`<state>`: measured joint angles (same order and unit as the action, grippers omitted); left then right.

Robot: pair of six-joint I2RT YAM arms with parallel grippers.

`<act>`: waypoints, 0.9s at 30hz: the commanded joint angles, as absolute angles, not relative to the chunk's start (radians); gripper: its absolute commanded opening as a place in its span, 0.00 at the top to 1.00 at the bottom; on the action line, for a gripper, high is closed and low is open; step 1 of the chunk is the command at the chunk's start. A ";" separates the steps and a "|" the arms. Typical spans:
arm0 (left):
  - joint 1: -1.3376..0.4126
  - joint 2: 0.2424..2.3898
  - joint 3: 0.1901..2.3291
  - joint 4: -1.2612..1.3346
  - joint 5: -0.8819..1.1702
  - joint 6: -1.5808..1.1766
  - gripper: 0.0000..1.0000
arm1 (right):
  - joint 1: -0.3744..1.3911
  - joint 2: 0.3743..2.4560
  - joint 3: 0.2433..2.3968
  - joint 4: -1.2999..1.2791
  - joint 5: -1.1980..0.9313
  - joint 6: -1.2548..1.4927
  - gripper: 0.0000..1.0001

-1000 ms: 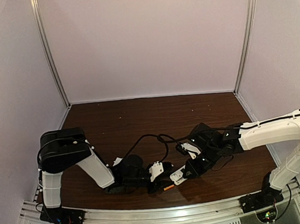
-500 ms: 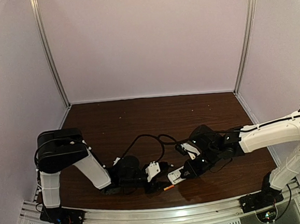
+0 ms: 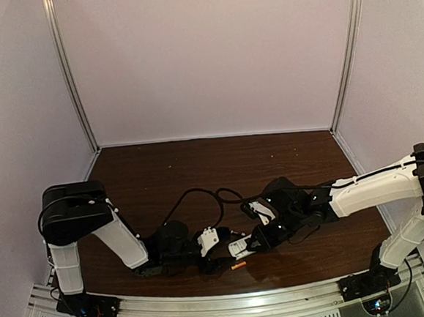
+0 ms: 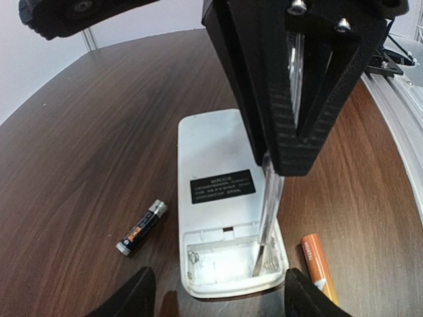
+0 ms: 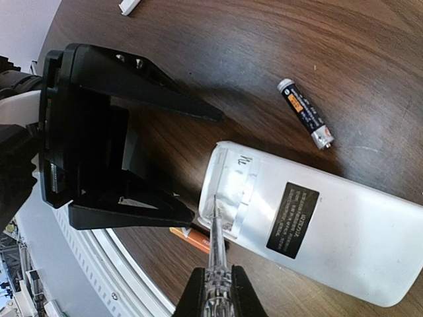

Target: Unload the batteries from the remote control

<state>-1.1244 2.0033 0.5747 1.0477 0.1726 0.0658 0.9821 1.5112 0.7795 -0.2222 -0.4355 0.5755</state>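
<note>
left gripper (image 4: 218, 285): jaws wide, one finger (image 4: 135, 297) on each side of the left end of the remote control (image 4: 218, 165). a gap shows on both sides and nothing is held. from the right wrist, its two black fingers spread around that same end.

right gripper (image 5: 217, 287): pinched tight on a clear slim tool (image 5: 216, 247). the tool slants down and its tip sits inside the uncovered battery compartment (image 4: 225, 261), against the compartment's left end wall.

remote control: lies flat, back side up, with a dark label (image 4: 223, 186) at mid-length. it rests on the table (image 3: 198, 167) close to the near edge, about centre, between the two grippers.

orange battery (image 4: 317, 263): on the wood just beside the remote's near side, roughly parallel to it, a narrow strip of table between them.

dark battery (image 4: 141, 228): silvery end caps, on the wood on the remote's far side, near but not touching, lying at an angle to it.

small white piece (image 5: 130, 5): cut off by the edge of the right wrist view, well apart from the remote. cannot tell what it is.
</note>
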 commanded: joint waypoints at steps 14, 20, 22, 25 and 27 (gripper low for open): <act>-1.081 1.770 0.418 1.107 0.078 0.100 0.16 | 0.983 1.628 0.877 -0.087 -0.460 0.620 1.00; -1.080 1.718 0.391 1.098 0.054 0.100 0.13 | 0.982 1.667 0.959 -0.099 -0.397 0.618 1.00; -1.080 1.706 0.386 1.094 0.049 0.100 0.13 | 0.983 1.668 0.988 -0.116 -0.371 0.617 1.00; -1.079 1.685 0.378 1.091 0.040 0.098 0.12 | 0.982 1.666 1.026 -0.136 -0.350 0.614 1.00; -1.079 1.667 0.370 1.087 0.037 0.095 0.12 | 0.982 1.664 1.050 -0.151 -0.346 0.612 1.00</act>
